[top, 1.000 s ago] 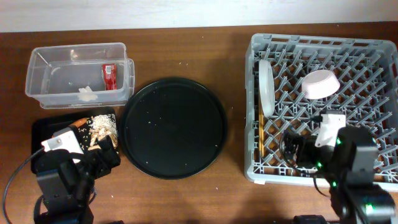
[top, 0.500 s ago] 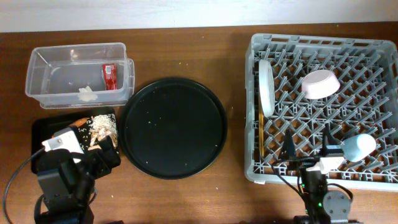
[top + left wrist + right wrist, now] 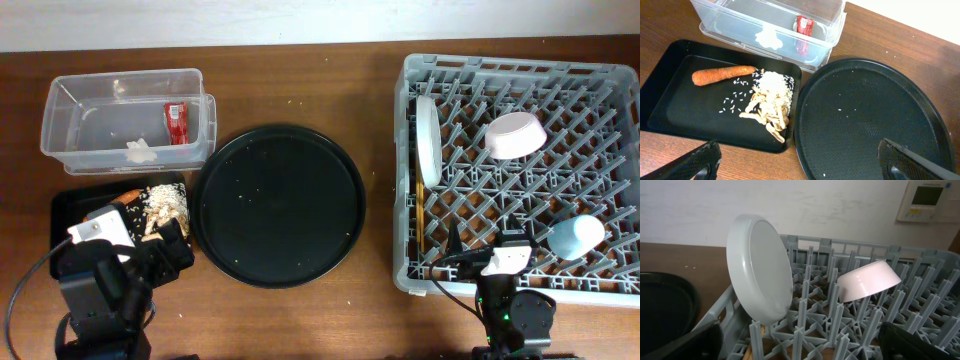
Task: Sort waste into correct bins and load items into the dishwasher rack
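Observation:
The grey dishwasher rack [image 3: 610, 110] holds the grey-white plate [image 3: 428, 140] standing on edge, the white bowl [image 3: 515, 135] upside down, the light-blue cup [image 3: 577, 236] lying at the front right, and the chopsticks [image 3: 421, 215] along its left side. My right gripper [image 3: 490, 258] is open and empty at the rack's front edge; its wrist view shows the plate [image 3: 760, 275] and bowl [image 3: 867, 280]. The clear tub [image 3: 90, 125] holds the red wrapper [image 3: 176, 122] and tissue [image 3: 140, 152]. The shallow black tray [image 3: 70, 210] holds the carrot [image 3: 722, 75] and pale scraps with rice [image 3: 771, 100]. My left gripper [image 3: 805, 165] is open and empty at the tray's near edge.
A large round black tray [image 3: 278, 204] with a few rice grains lies between the bins and the rack. The table is brown wood. A pale wall with a small control panel [image 3: 927, 200] stands behind the rack.
My right arm has pulled back from over the rack to its front edge, open. The light-blue cup now lies in the rack's front right. The left arm has not moved.

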{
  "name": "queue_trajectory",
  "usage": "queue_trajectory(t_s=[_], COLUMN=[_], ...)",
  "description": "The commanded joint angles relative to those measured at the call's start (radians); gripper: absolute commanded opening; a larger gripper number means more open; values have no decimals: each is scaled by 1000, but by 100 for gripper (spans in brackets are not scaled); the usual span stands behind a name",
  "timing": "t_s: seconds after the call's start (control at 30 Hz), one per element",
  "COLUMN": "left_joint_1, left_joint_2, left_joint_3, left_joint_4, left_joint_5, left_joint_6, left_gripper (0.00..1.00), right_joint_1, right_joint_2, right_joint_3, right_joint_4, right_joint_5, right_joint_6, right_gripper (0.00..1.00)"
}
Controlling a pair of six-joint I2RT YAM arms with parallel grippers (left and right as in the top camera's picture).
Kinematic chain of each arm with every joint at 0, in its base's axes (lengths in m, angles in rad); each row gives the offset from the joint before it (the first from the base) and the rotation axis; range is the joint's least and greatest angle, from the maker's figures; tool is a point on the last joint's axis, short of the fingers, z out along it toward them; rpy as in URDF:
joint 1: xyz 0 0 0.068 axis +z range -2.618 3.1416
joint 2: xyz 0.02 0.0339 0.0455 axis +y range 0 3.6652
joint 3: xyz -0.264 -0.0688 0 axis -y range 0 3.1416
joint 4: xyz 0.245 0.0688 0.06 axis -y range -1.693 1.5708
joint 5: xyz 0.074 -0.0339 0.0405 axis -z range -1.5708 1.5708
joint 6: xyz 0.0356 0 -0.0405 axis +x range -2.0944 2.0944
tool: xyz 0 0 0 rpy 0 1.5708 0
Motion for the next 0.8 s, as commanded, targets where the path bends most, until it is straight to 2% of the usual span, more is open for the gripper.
queue_trajectory(t_s=[0.0, 0.47, 0.63, 0.67, 0.77], left_joint_1=[2, 2, -3, -24, -151], left_joint_2=[-3, -5, -71, -92, -176], left_joint_3=[-1, -1, -3, -5, -73], left_joint_4=[-1, -1, -1, -10, -11], left_joint_5=[11, 11, 11, -5, -175], left_joint_6=[-2, -2, -2, -1, -2], left_gripper=[99, 99, 99, 99, 99], right_joint_1=[5, 5, 5, 5, 5], right_joint_2=[-8, -8, -8, -8, -8], right_joint_3=[-5, -5, -5, -5, -5], right_joint_4=[-6, -6, -6, -6, -6], right_joint_5=[5, 5, 5, 5, 5], right_joint_6=[-3, -3, -3, -3, -3], right_gripper=[98, 98, 98, 98, 98])
